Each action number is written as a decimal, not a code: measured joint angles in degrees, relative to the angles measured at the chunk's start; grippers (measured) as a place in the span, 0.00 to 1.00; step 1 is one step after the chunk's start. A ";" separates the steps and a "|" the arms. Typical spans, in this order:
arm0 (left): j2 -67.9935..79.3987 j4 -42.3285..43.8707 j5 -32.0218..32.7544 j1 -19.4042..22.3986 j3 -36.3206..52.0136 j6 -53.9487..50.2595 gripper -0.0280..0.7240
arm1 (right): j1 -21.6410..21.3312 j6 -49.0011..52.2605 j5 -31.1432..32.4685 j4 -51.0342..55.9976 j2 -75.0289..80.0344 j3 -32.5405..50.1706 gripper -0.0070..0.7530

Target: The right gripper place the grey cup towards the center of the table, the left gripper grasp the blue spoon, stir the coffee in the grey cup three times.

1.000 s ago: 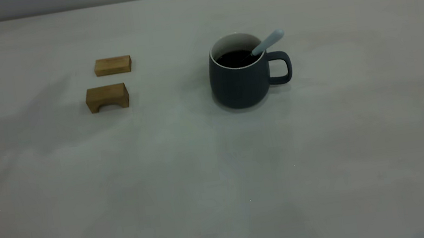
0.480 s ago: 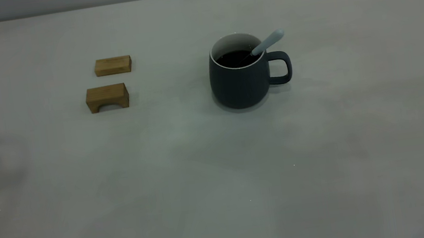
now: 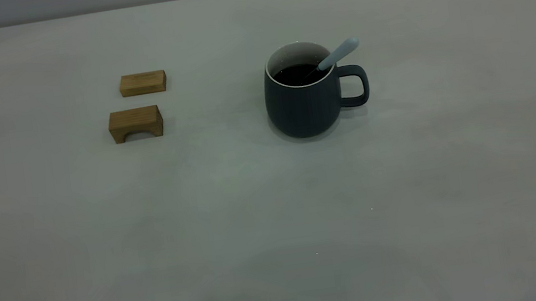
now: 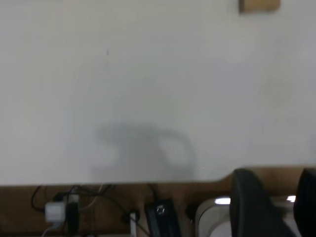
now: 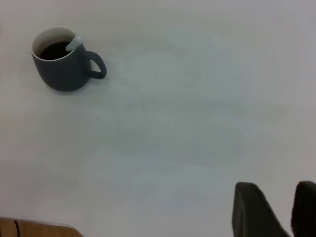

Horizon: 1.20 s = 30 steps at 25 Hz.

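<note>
On table (image 3: 277, 222) | grey cup (image 3: 301, 104), blue spoon (image 3: 340, 53) inside (unlabelled) | both hands empty

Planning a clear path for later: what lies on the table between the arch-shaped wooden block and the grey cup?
Nothing. In the exterior view the stretch of table between the arch-shaped wooden block and the grey cup is bare.

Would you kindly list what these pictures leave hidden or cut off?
- Blue spoon: its bowl is sunk in the dark coffee inside the grey cup, in every view.
- Left tool and right tool: cut off by the wrist views' edges; absent from the exterior view.
- Nearer wooden block: mostly cropped in the left wrist view.
</note>
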 joint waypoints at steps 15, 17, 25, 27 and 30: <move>-34.28 -0.23 -1.72 0.00 23.24 -0.73 0.43 | 0.00 0.00 0.00 0.00 0.00 0.00 0.32; -36.18 -0.23 -1.94 0.00 23.45 -0.90 0.43 | 0.00 0.00 0.00 0.00 0.00 0.00 0.32; -43.66 -0.23 -2.83 0.00 24.00 -2.07 0.43 | 0.00 0.00 0.00 0.00 0.00 0.00 0.32; -45.04 -0.23 -2.57 -0.18 24.60 -2.07 0.43 | 0.00 0.00 0.00 0.00 0.00 0.00 0.32; -46.75 -0.23 -2.33 -1.41 24.89 -2.07 0.43 | 0.00 0.00 0.00 0.00 0.00 0.00 0.32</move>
